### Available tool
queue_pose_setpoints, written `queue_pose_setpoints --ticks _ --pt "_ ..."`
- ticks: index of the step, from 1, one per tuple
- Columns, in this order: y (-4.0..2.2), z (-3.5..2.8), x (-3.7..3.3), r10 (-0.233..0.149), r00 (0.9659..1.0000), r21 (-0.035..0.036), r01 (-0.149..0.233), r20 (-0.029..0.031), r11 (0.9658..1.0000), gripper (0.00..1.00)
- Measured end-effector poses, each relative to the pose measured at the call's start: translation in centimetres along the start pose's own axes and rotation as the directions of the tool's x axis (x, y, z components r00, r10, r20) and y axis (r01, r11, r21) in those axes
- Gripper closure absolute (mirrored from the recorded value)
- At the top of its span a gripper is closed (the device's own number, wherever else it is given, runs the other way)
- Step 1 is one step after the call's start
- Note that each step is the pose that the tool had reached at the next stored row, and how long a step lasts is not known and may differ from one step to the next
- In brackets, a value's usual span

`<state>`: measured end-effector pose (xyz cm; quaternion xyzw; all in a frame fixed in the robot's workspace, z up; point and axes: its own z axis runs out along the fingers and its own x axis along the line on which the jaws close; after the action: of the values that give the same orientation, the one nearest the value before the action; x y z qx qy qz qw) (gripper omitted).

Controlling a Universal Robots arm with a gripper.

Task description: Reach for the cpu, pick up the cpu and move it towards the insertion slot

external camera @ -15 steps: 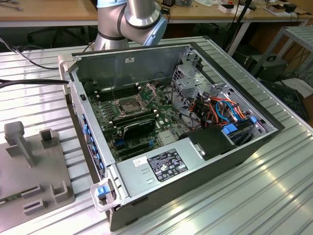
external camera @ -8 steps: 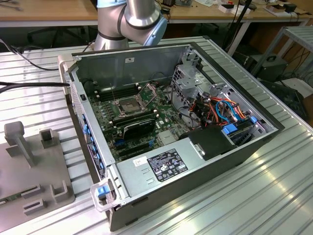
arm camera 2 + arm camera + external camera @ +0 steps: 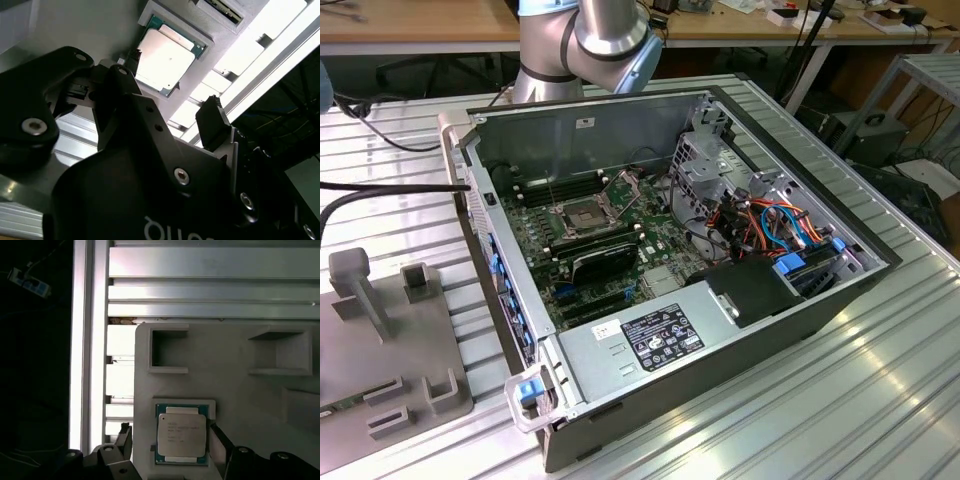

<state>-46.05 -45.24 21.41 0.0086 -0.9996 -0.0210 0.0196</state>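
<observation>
Silver-framed insertion slot (image 3: pixel 582 215), one, is noted in the exterior view inside the open computer case (image 3: pixel 590 140). In the second wrist view one cpu (image 3: pixel 165 60) is flanked by two fingers (image 3: pixel 215 120), held apart. In the first wrist view it is seated in a grey tray (image 3: pixel 225 385), the gripper (image 3: pixel 170 432) astride it; reach judged in hand; grasping calls for square contact on opposite edges.

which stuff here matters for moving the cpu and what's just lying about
For the job: cpu in its grey holder; open gripper flanking it; insertion slot.
Just there: black ribbed shroud; memory slots; coloured cables; power supply.
</observation>
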Motion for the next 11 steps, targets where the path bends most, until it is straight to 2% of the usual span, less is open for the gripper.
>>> queue_pose_setpoints --ticks 3,9,10,11 --pt "-0.03 0.44 -0.3 0.0 1.0 0.0015 0.0 -0.0001 1.0 0.28" --pt "-0.12 1.75 -0.64 0.0 1.0 0.0017 0.0 -0.0001 1.0 0.28" --pt "-0.12 1.92 -0.68 0.0 1.0 0.0023 0.0 0.0 1.0 0.28" --pt "-0.14 2.09 -0.71 0.001 1.0 0.0066 -0.001 -0.0001 1.0 0.28"
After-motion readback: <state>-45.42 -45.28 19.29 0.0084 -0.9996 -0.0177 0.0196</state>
